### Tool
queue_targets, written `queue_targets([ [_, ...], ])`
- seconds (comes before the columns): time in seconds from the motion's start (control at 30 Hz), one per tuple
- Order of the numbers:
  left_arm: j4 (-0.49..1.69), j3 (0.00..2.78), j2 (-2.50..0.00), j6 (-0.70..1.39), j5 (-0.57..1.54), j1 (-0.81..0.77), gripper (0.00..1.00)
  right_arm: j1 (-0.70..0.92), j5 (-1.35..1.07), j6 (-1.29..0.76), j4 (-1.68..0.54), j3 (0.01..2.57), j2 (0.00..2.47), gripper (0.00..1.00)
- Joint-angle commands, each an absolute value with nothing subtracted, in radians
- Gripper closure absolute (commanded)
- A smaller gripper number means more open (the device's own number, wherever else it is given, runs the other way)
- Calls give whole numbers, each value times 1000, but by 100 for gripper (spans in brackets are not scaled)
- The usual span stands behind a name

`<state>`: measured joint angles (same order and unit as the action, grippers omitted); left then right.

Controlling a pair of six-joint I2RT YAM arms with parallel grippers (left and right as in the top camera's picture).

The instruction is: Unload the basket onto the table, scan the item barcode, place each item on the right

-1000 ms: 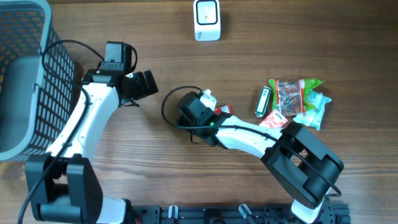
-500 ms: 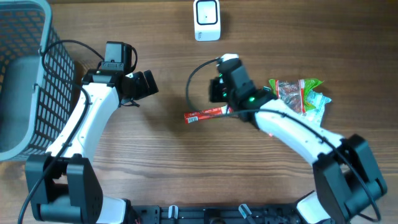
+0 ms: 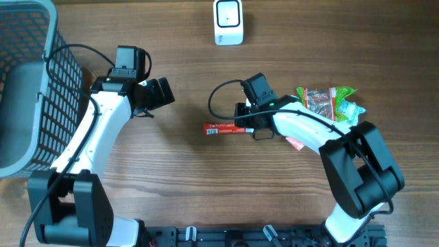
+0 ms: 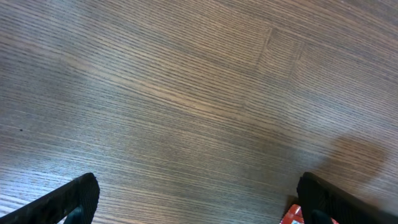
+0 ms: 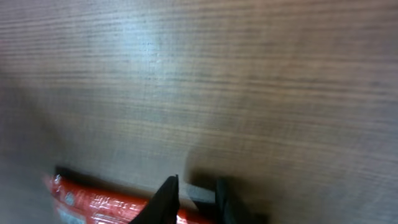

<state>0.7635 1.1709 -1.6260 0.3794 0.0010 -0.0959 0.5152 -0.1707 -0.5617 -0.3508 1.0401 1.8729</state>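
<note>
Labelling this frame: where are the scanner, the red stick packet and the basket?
scanner (image 3: 228, 20): overhead view, white top face
red stick packet (image 3: 219, 128): overhead view, left half
basket (image 3: 65, 103): overhead view, mesh side wall

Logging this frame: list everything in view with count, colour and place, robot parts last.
grey plastic mesh basket: one, grey, far left of the table.
white box-shaped barcode scanner: one, white, top centre.
long red stick-shaped packet: one, red, mid-table, its end at the right gripper.
crinkly snack wrappers: a pile, count unclear, green, red and pale blue, right side.
wooden table: one, brown.
left gripper: one, black, open, holding nothing.
right gripper: one, black, jaws slightly apart by the packet; grip unclear.
</note>
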Motion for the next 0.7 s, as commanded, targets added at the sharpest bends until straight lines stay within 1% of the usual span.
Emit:
queue_targets([
  [0.0,764,1174,-1633,375,-1,-94,0,519,-328,-609,-453,1034,1887,72],
  [0.07,764,1174,-1633,375,-1,-94,0,518,-400,-570,-525,1034,1887,67],
  [0.17,764,1174,-1633,375,-1,-94,0,518,-418,-450,-591,1052,1887,68],
  [0.23,764,1174,-1633,375,-1,-94,0,518,-407,-327,-640,1089,1884,68],
  [0.3,764,1174,-1633,375,-1,-94,0,518,-323,-271,-720,1146,1878,66],
  [0.37,764,1174,-1633,375,-1,-94,0,519,-214,-217,-812,1226,1875,62],
  [0.4,764,1174,-1633,375,-1,-94,0,519,-213,-188,-833,1248,1872,63],
  [0.43,764,1174,-1633,375,-1,-94,0,523,-217,-168,-853,1268,1866,66],
  [0.53,764,1174,-1633,375,-1,-94,0,570,-204,-76,-898,1299,1822,66],
  [0.6,764,1174,-1633,375,-1,-94,0,601,-152,-51,-903,1299,1810,66],
  [0.67,764,1174,-1633,375,-1,-94,0,657,-20,-49,-903,1288,1810,66],
])
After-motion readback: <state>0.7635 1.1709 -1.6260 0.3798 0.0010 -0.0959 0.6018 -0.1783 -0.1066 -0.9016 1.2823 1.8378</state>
